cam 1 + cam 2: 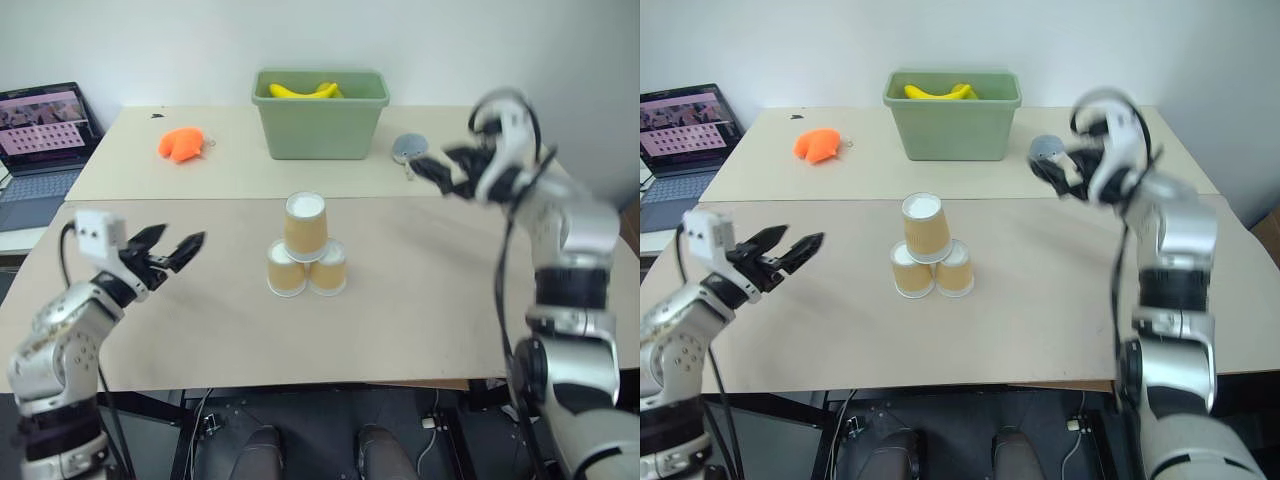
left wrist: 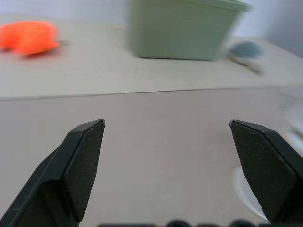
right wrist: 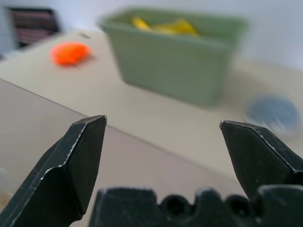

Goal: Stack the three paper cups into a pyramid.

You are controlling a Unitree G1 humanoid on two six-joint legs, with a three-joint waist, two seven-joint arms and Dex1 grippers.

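I saw the three small tan-orange paper cups (image 1: 303, 258) standing as a finished pyramid on the beige table (image 1: 420, 300): two upside down, touching side by side, the third upside down on top. My left gripper (image 1: 172, 247) hung with its black fingers spread wide and empty, the cups well off to its right. My right gripper (image 1: 447, 170) was likewise wide open and empty, the cups below and to its left, the green plastic bin (image 1: 320, 115) of yellow bananas (image 1: 300, 91) behind the cups.
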